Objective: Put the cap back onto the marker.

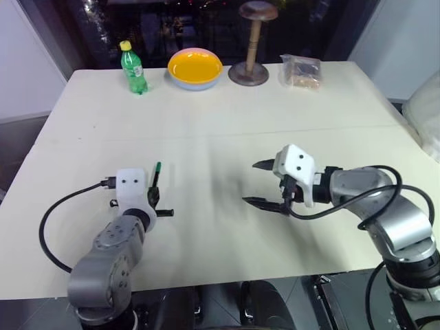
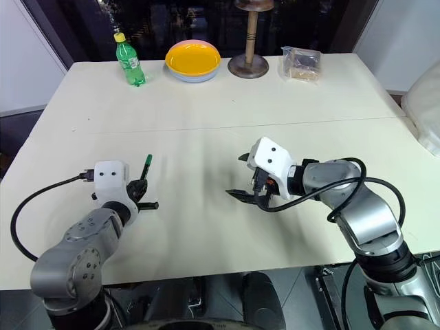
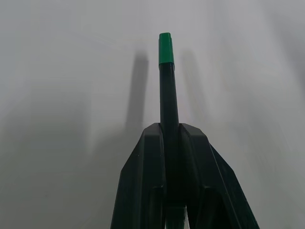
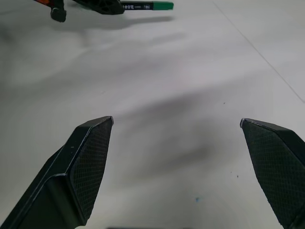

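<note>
1. At the far edge of the table (image 1: 227, 130) sits a round bowl (image 1: 195, 68). Its inside is bright yellow, and I cannot see anything in it.
2. Next to the bowl, on the robot's left, stands a small green bottle (image 1: 134, 69) with a yellow lid. It is upright and shut.
3. On the other side of the bowl is a wooden stand (image 1: 251, 48) with a round base, and past that lies a clear bag (image 1: 301, 71) with something brown inside (too small to tell what).
4. All four things stay close to the far edge. The big pale middle of the table is bare, so there is lots of room between them and the two arms.
5. The arms are near the close edge, well apart from each other, with bare table between them.
6. The left gripper (image 1: 154, 196) is squeezed tight on the marker (image 3: 167, 90). The thin black marker sticks out past the fingers (image 3: 143, 176), just above the table.
7. The tip of the marker is green. That green piece looks like the cap (image 3: 165, 48), sitting on the end of the marker.
8. The right gripper (image 1: 267, 184) has its fingers spread wide, with only table showing between them. It holds nothing.
</note>
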You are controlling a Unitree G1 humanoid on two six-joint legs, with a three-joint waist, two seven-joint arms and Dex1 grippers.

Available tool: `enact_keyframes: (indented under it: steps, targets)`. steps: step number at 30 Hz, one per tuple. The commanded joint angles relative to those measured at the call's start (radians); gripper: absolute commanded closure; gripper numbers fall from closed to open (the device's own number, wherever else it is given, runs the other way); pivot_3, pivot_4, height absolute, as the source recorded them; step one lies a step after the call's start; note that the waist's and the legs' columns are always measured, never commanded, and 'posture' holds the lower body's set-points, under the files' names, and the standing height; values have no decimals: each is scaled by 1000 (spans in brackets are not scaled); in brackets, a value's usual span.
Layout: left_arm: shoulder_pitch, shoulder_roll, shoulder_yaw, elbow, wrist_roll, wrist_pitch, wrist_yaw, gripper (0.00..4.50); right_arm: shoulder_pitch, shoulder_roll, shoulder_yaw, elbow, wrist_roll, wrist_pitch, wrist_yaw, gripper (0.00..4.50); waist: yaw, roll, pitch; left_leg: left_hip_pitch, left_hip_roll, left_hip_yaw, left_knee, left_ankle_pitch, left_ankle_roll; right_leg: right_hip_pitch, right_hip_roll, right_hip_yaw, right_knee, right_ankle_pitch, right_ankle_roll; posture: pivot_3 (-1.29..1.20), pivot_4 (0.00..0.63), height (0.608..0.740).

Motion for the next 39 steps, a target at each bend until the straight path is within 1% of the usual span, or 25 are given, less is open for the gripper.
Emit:
enact_keyframes:
  steps: [1,7,20,22,23,24,25,28,29,35,37,39]
  targets:
    - [-7,-8,-4,-29,0,2,-1,4500,-23,-15,-6,-25,22,-3,-4,68,0,0,0,0,0,0,0,0,0,0,0,0,0,0,0,0,150,740]
    - [1,-9,-25,-12,-10,22,-18,4500,-31,-25,-1,-29,38,3,-15,68,0,0,0,0,0,0,0,0,0,0,-1,0,0,-1,-2,0,150,740]
    - [5,2,-19,29,-23,46,-62,4500,-28,-36,4,-37,55,4,-42,68,0,0,0,0,0,0,0,0,1,0,-2,0,-1,-2,-3,0,150,740]
    - [6,-1,-17,28,-23,52,-66,3485,-27,-37,5,-38,57,3,-46,0,0,0,0,0,0,0,0,0,1,0,-2,0,-1,-2,-3,0,150,740]
    - [6,-1,-16,27,-22,52,-67,3139,-26,-38,5,-38,58,2,-47,0,0,0,0,0,0,0,0,0,1,0,-2,0,-1,-2,-3,0,150,740]
    - [5,-3,-13,28,-22,54,-70,2699,-26,-38,5,-37,58,1,-49,0,0,0,0,0,0,0,0,0,1,0,-2,0,-1,-2,-3,0,150,740]
    - [3,-2,-12,28,-22,53,-71,2066,-26,-39,6,-37,59,0,-51,0,1,0,0,-1,0,0,0,0,1,0,-2,0,-1,-2,-3,0,150,740]
    - [1,-1,-10,29,-23,53,-76,527,-26,-39,7,-35,60,-1,-53,0,0,0,0,-1,0,0,0,0,1,0,-2,0,-1,-2,-3,0,150,740]
    - [1,-1,-10,28,-25,52,-79,75,-25,-41,6,-35,60,-2,-52,0,0,0,0,-1,0,0,0,-1,1,0,-2,0,-1,-2,-3,0,150,740]
    - [-1,51,-8,-42,-32,28,-105,75,-36,-63,-7,-22,94,-12,1,0,0,0,0,-1,0,0,0,-1,1,0,-2,0,-1,-2,-4,0,150,740]
    - [-4,56,17,-88,-35,40,-109,75,-45,-76,-16,-7,116,-18,34,0,-1,0,0,-1,0,0,0,-1,1,0,-2,0,-1,-2,-4,0,150,740]
    - [9,81,29,-147,-47,55,-123,75,-59,-88,-22,12,135,-29,69,0,-1,0,0,-1,0,0,0,-1,1,0,-2,0,-2,-2,-4,0,150,740]
